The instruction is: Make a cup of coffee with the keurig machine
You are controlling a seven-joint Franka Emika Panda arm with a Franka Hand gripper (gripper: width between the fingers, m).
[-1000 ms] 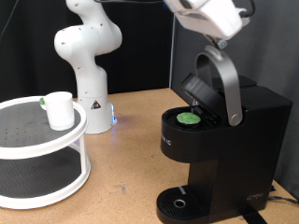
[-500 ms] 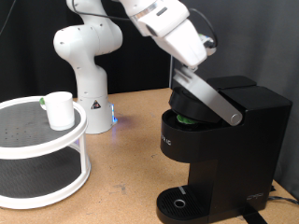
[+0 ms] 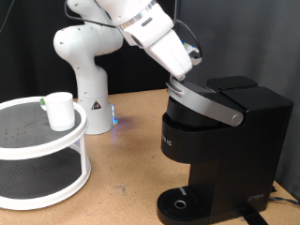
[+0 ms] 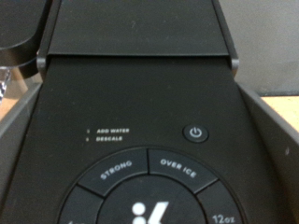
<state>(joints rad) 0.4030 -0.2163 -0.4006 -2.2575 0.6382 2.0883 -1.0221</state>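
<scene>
Lid of the big boxy matte-black coffee machine [image 3: 220, 141] lies nearly shut under my fingers [image 3: 187, 79], which press at its grey-silver handle band [image 3: 208, 103] — apart or together, I cannot tell. My wrist camera fills with its round button panel [image 4: 149, 191]. The small white cylindrical cup [image 3: 59, 110] stands well apart — on the white two-tier round shelf [image 3: 42, 150] at the exterior view's left, on the wooden worktop [image 3: 127, 178].

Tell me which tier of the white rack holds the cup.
The top tier: the cup stands on it, while the lower tier shows nothing.
</scene>
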